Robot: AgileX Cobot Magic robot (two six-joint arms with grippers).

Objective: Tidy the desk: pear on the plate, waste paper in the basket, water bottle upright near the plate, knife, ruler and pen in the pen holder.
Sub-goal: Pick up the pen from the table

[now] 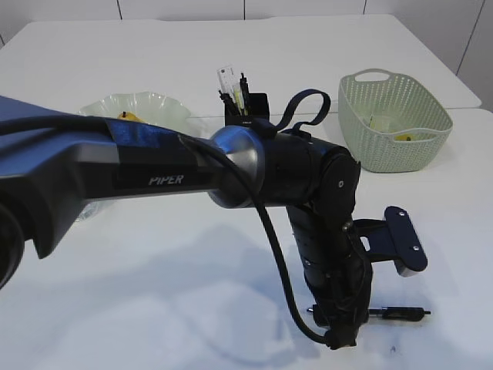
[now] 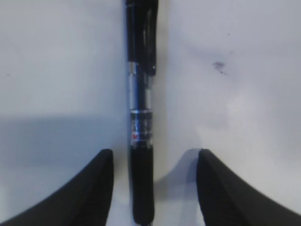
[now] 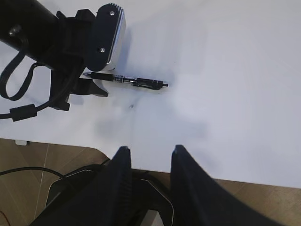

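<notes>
While the pen (image 2: 141, 136) lies on the table, the left gripper (image 2: 153, 188) straddles it, spread and unclenched.

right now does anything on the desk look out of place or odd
One thing: a black pen lies flat on the white table at its near edge, far from the pen holder. The left gripper has its jaws open either side of it, not touching. A small dark smudge sits beside it.

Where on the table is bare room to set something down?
Free: the white table in front of the plate, and between pen holder and basket. Crowded: front right, where the left gripper straddles the pen.
</notes>
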